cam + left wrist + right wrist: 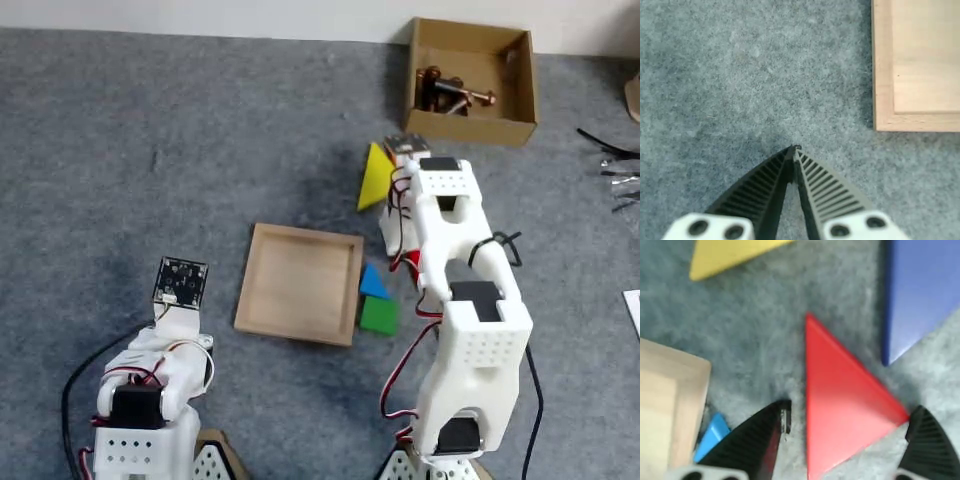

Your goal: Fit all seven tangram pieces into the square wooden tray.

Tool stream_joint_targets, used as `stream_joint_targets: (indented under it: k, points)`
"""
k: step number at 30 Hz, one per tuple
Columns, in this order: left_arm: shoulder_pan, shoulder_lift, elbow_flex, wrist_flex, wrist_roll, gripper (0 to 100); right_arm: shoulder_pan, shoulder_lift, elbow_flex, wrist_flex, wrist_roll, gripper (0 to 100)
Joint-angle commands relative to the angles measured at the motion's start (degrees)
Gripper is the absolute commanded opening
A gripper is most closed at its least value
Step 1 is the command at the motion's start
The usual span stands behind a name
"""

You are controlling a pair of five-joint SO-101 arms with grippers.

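The right gripper (pixel 850 415) held its jaws spread, the red triangle (pixel 840 405) lying between them. Beyond lay the dark blue piece (pixel 920 295) and the yellow triangle (pixel 730 255). By one jaw, the light blue piece (pixel 712 435) sat just beside the wooden tray (pixel 670 405). The left gripper (pixel 794 150) had its jaws pressed together, with the tray near their tips.

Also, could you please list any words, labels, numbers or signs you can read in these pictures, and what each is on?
No readable text in any view. The square wooden tray, the yellow triangular piece, the red triangular piece and the brown cardboard box carry no print.
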Motion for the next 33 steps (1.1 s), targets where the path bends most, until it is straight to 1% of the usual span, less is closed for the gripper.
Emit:
stream_joint_targets:
  k: [1,13,18,28,33]
  points:
    - [-0.6,-0.3,1.1,0.2,-0.5,1,-0.6,-0.7,-2.1,-3.9,0.8,34.8]
    - [-0.6,-0.3,1.1,0.2,-0.5,1,-0.7,-0.7,-2.1,-4.2,0.9,34.1]
    - [-0.6,-0.3,1.1,0.2,-0.5,1,-0.7,-0.7,-2.0,-4.2,0.9,28.1]
    - [-0.6,-0.3,1.1,0.2,-0.5,1,-0.6,-0.7,-1.9,-4.0,0.9,27.1]
    - [-0.6,-0.3,1.1,0.2,-0.5,1,-0.6,-0.7,-1.9,-3.9,0.9,20.2]
